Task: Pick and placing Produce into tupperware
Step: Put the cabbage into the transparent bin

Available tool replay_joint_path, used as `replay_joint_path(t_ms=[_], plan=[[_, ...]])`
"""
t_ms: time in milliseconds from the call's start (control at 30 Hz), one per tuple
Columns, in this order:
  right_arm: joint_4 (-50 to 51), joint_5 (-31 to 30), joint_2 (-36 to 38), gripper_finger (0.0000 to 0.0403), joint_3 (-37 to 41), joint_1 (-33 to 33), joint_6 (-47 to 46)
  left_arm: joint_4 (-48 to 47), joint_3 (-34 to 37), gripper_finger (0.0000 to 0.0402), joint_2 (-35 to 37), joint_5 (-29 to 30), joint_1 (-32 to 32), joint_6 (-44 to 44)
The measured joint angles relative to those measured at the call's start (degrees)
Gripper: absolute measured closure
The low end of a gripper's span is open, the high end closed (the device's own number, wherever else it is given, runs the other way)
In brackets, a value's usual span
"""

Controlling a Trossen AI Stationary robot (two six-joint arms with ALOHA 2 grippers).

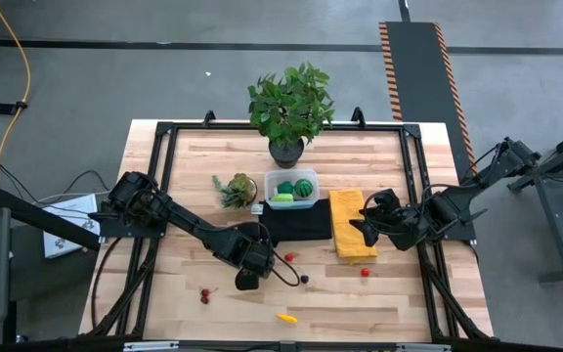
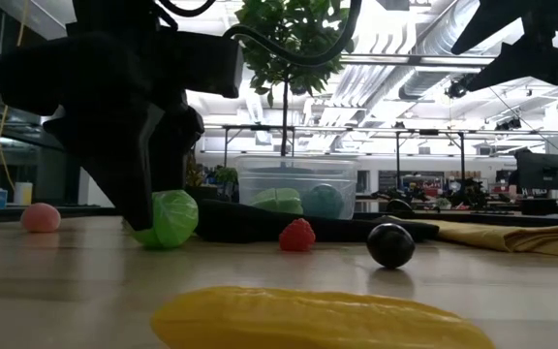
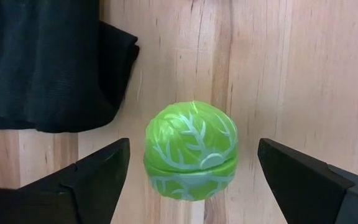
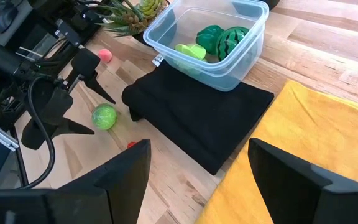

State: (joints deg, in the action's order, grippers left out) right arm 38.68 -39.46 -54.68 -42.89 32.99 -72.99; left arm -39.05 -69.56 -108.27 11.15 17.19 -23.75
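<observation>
Left tool (image 3: 191, 180): released, straddling green cabbage ball (image 3: 191, 149) on table (image 3: 303, 74); right tool (image 4: 194, 180) released above yellow cloth (image 4: 316, 137)

A bright green cabbage ball (image 3: 191, 151) veined in pale green lies between the left tool's (image 3: 191, 177) black fingers on the light wood surface (image 3: 303, 74). Beyond that tool lie a black cloth (image 4: 197, 118), a yellow cloth (image 4: 319, 140), and a clear bluish tupperware (image 4: 210, 43) holding a dark-striped green melon (image 4: 234, 38).

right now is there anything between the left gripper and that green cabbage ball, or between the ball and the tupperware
Nothing sits between the left gripper and the cabbage ball: its open fingers flank the ball on bare wood. Toward the tupperware lies only the black folded cloth, low and flat, with the box resting on it.
</observation>
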Motion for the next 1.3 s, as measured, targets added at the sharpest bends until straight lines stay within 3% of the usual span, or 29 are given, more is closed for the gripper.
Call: replay_joint_path(t_ms=[1100, 1300], plan=[[-0.01, -0.22, 0.0, 0.0142, 0.0, -0.01, 0.59, -0.44, -0.02, 0.006, -1.2, 0.06, 0.02, -0.07], [-0.02, -0.24, 0.0, 0.0142, 0.0, 0.0, 0.93, -0.42, -0.02, 0.0088, -1.2, 0.44, 0.0, -0.09]])
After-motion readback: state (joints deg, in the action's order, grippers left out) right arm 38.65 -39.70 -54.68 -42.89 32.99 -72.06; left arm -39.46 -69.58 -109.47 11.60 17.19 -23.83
